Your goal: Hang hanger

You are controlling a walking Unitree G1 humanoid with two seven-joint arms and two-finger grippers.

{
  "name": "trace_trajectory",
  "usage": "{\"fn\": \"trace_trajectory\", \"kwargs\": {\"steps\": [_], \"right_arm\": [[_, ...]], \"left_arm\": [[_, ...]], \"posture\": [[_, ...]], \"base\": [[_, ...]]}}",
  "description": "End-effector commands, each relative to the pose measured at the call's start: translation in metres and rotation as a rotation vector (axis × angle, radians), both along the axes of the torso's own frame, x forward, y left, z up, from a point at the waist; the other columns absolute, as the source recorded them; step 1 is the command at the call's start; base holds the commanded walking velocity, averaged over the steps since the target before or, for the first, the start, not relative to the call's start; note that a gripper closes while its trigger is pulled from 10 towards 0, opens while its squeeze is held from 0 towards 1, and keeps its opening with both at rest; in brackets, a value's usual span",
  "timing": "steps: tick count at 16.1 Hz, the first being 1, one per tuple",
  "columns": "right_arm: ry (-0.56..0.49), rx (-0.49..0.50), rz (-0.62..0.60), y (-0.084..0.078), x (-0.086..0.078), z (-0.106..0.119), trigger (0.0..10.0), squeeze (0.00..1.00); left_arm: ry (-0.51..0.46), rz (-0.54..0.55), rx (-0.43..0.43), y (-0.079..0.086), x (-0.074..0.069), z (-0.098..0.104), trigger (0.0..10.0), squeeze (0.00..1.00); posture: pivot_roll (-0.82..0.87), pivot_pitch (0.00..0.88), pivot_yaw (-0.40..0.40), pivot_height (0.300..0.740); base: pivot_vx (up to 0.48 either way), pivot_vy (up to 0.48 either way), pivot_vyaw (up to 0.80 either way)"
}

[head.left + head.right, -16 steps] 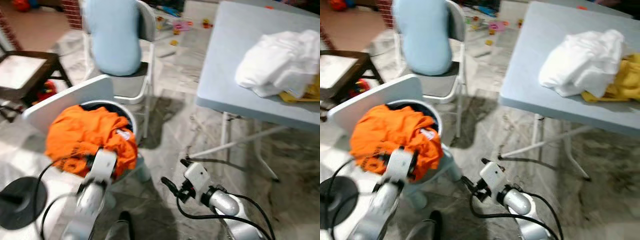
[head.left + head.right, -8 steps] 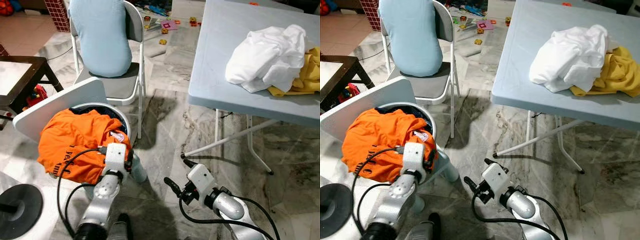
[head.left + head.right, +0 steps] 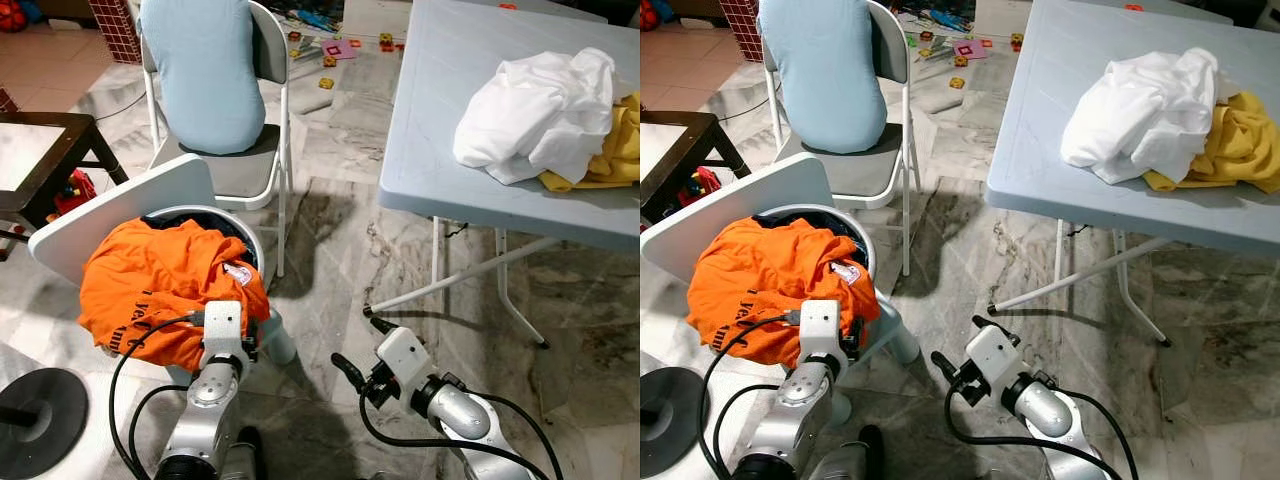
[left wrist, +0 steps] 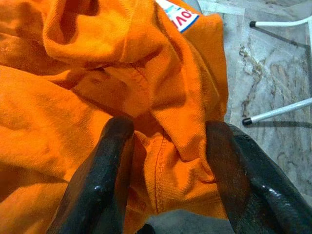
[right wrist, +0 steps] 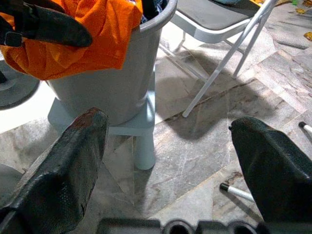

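Down at about eight o'clock in the head view stands one grey laundry bin (image 3: 262, 262) on a small white stool (image 5: 141, 141), its white lid (image 3: 120, 210) tipped up behind it, and inside it one orange shirt (image 3: 160, 285) is heaped so that it spills over the near rim; something dark shows under it at the back. The left gripper (image 4: 168, 161) is spread apart with both black fingers (image 4: 105, 165) pressed against the orange cloth, a fold lying between them but not pinched. The right gripper (image 3: 357, 348) hangs low at six o'clock over the marble floor (image 3: 330, 230), its fingers wide apart and holding nothing. One folding chair (image 3: 270, 150) with one pale blue cushion (image 3: 205, 70) against its back stands at eleven o'clock, just behind the bin. One grey desk (image 3: 440, 100) fills two o'clock, carrying two garments near its right edge: one white heap (image 3: 535, 105) lying partly over one yellow one (image 3: 605, 150). One dark side table (image 3: 40, 150) sits at nine o'clock, one black round base (image 3: 40, 420) at seven. Bare floor lies open between bin and desk legs. No hanger can be made out.
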State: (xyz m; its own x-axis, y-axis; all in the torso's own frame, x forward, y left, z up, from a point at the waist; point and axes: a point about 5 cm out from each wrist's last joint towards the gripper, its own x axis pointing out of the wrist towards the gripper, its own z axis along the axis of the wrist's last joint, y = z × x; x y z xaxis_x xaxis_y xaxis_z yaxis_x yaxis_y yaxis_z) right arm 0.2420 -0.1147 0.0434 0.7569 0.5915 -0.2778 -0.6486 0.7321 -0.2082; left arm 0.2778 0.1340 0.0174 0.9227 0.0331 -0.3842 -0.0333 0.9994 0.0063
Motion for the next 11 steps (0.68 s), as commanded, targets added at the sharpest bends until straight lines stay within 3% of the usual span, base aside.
{"fn": "trace_trajectory", "kwargs": {"steps": [1, 7, 9, 11], "right_arm": [[-0.004, -0.01, -0.012, -0.003, -0.001, 0.001, 10.0, 0.0], [-0.013, -0.014, -0.013, -0.001, -0.002, 0.002, 10.0, 0.0], [-0.016, -0.019, -0.016, -0.003, -0.001, 0.003, 10.0, 0.0], [-0.022, -0.023, -0.021, -0.004, 0.0, 0.004, 10.0, 0.0]], "left_arm": [[0.026, 0.018, 0.02, 0.002, -0.004, -0.005, 10.0, 0.0], [0.036, 0.046, 0.056, 0.008, 0.013, 0.003, 10.0, 0.0], [0.023, 0.051, 0.04, 0.006, 0.012, 0.008, 10.0, 0.0], [0.045, 0.098, 0.03, 0.009, 0.003, 0.01, 10.0, 0.0]], "posture": [[-0.08, 0.212, -0.026, 0.74], [-0.09, 0.211, -0.025, 0.74], [-0.09, 0.209, -0.024, 0.74], [-0.09, 0.208, -0.023, 0.74]], "base": [[0.0, 0.0, 0.0], [0.0, 0.0, 0.0], [0.0, 0.0, 0.0], [0.0, 0.0, 0.0]]}}
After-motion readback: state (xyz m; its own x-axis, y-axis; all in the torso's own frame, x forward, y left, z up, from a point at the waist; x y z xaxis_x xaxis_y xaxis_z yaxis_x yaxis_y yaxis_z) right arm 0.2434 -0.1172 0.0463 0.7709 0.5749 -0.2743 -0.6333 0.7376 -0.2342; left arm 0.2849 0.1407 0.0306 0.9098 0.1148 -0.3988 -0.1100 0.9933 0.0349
